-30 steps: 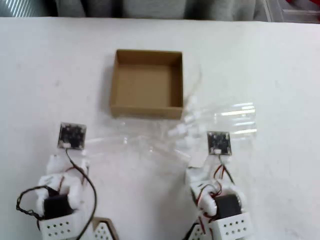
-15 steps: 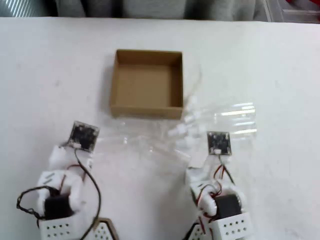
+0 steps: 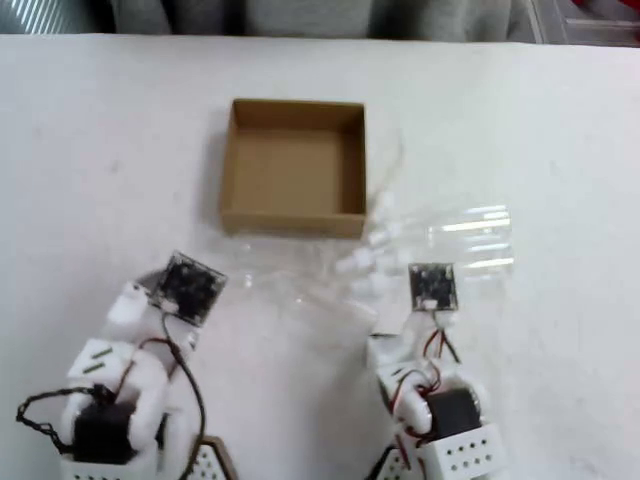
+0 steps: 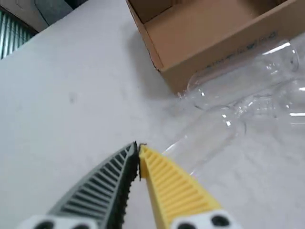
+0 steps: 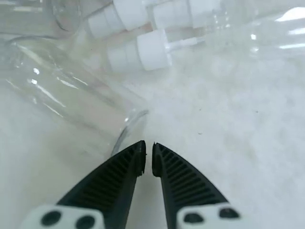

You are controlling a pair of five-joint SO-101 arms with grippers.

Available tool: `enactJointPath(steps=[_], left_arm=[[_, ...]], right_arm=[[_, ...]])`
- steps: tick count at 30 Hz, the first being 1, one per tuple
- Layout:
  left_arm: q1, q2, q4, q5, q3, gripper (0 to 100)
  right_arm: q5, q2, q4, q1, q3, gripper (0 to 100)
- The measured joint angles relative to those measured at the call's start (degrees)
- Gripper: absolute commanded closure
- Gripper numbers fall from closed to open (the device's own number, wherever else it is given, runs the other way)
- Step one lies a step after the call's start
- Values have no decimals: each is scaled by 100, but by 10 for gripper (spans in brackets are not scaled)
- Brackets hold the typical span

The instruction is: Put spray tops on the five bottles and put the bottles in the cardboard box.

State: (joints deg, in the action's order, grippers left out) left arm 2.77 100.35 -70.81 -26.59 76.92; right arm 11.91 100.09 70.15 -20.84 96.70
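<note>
Left claw point(image 4: 138, 145), with one grey and one yellow finger pressed shut together, points down at the white counter point(image 4: 62, 95) just beside a clear bottle point(image 4: 205, 143) lying on its side. Black and also closed, the right claw point(image 5: 148, 144) sits just beside the end of a second clear bottle point(image 5: 66, 102). White spray tops point(image 5: 140, 50) lie clustered beyond it. Farther back stands the open cardboard box point(image 3: 293, 222), with more clear bottles point(image 3: 470, 240) lying on the counter near its front wall.
</note>
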Motion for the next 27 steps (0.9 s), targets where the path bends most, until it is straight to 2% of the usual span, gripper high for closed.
enactJointPath(steps=[8,13,20,27], left_arm=[[-35,-2664,35,-105,-1451,968],[-35,-4000,35,-712,-1943,962],[-431,-4993,70,-1829,-1960,832],[-809,-5451,316,-2374,-2048,823]], right_arm=[[0,0,0,-158,0,981],[0,0,0,-158,0,981],[0,0,0,-158,0,981],[0,0,0,-158,0,981]])
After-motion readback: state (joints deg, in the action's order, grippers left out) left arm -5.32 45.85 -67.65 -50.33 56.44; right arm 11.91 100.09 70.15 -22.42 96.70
